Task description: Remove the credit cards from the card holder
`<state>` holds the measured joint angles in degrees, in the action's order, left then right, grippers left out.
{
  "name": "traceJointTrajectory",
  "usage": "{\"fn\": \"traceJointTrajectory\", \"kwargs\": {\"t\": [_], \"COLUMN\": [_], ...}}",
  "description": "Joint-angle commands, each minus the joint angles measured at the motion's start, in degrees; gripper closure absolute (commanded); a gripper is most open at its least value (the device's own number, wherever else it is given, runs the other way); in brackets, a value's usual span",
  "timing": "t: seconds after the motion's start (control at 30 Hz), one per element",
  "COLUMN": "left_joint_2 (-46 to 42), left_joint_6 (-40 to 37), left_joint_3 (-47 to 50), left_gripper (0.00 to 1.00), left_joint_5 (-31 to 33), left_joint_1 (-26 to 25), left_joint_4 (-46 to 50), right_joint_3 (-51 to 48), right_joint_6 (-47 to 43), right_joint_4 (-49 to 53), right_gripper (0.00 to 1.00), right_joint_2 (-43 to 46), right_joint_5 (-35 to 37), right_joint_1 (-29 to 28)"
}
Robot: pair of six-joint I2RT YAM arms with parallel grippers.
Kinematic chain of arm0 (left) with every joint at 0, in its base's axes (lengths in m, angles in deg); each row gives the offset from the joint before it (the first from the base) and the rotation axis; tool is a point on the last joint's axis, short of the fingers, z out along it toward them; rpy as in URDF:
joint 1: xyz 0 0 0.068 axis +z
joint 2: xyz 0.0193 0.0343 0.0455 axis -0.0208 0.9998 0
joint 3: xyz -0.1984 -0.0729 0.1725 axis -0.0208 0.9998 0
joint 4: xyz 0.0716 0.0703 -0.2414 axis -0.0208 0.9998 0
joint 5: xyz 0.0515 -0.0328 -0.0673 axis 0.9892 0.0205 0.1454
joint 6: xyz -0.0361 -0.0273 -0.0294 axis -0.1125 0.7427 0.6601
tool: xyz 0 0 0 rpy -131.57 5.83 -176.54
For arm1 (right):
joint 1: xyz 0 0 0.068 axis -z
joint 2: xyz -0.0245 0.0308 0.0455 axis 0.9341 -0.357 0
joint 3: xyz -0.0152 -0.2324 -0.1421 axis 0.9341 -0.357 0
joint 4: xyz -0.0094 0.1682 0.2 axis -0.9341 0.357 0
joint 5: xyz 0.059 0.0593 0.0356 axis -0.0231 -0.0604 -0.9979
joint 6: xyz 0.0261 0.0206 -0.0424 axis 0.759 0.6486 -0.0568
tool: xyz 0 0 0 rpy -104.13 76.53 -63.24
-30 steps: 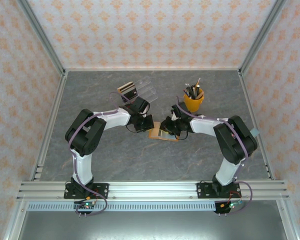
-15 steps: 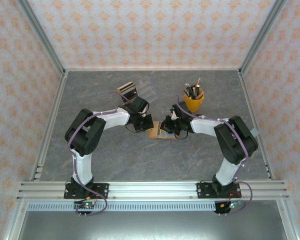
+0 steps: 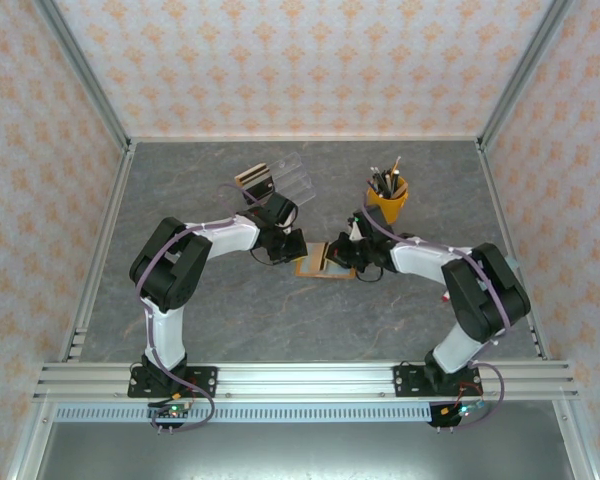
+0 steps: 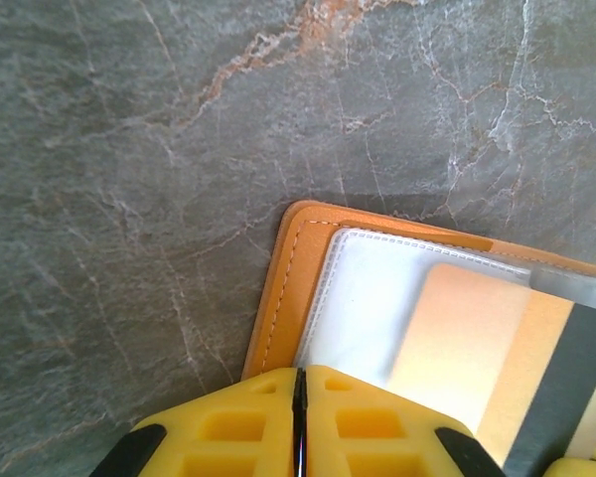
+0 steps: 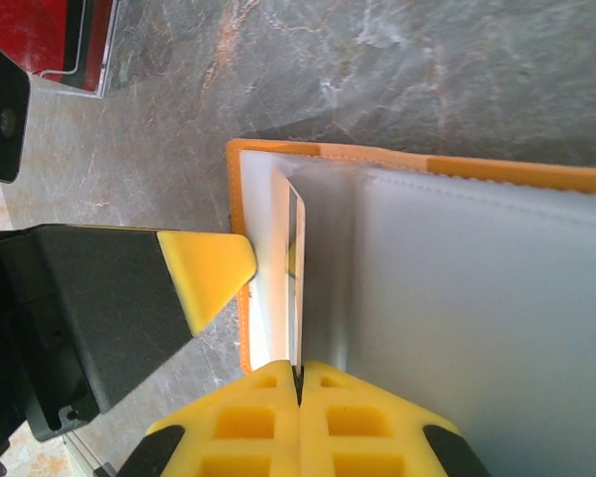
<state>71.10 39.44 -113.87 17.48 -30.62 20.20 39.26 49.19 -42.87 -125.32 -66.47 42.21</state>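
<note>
Fingers of the right gripper (image 5: 298,376) are clenched on the near edge of a credit card (image 4: 477,343), judged partly drawn from the open card holder (image 5: 457,298) lying flat just beyond them; no card looks free yet. Left gripper (image 4: 298,383) is slightly open, tips at the holder's orange rim. Both arms reach inward, wrists pitched down, meeting over it.

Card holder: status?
Left gripper slightly open, tips at card holder edge. Right gripper shut on upright thin sheet, card or sleeve unclear. Holder open flat, striped card inside. Pen cup stands apart.
</note>
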Motion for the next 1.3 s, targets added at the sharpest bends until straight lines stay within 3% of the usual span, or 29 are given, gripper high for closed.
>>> {"fn": "traceJointTrajectory", "kwargs": {"t": [0.0, 0.2, 0.53, 0.7, 0.83, 0.97, 1.27], "left_joint_2": [1.04, -5.18, -18.75, -20.39, -19.46, -18.61, -17.54], "left_joint_6": [-1.78, -1.49, 6.33, 11.22, 17.36, 20.53, 24.06], "left_joint_3": [2.36, 0.09, 7.57, 11.38, 13.57, 13.78, 13.59], "left_gripper": [0.87, 0.71, 0.24, 0.17, 0.17, 0.24, 0.71], "left_joint_5": [2.00, -3.17, -13.01, -17.06, -20.91, -23.37, -24.43], "left_joint_1": [1.25, 1.96, 4.79, 4.79, 4.73, 4.80, 4.74], "left_joint_4": [5.17, 2.92, -14.71, -25.37, -36.24, -42.50, -48.24], "right_joint_3": [-1.72, -4.90, -7.15, -6.76, -6.80, -6.88, -6.54], "right_joint_6": [-0.71, -2.11, 5.07, 10.17, 14.41, 17.39, 19.85], "right_joint_4": [-0.17, 0.30, -14.50, -21.86, -27.59, -31.22, -33.90], "right_gripper": [1.00, 1.00, 1.00, 1.00, 1.00, 1.00, 1.00], "right_joint_2": [4.73, 12.41, 17.93, 17.61, 16.69, 15.42, 13.62], "right_joint_5": [-0.63, -1.36, -7.78, -10.07, -12.23, -13.78, -14.79], "right_joint_1": [1.21, 4.02, 6.44, 6.43, 6.47, 6.43, 6.39]}}
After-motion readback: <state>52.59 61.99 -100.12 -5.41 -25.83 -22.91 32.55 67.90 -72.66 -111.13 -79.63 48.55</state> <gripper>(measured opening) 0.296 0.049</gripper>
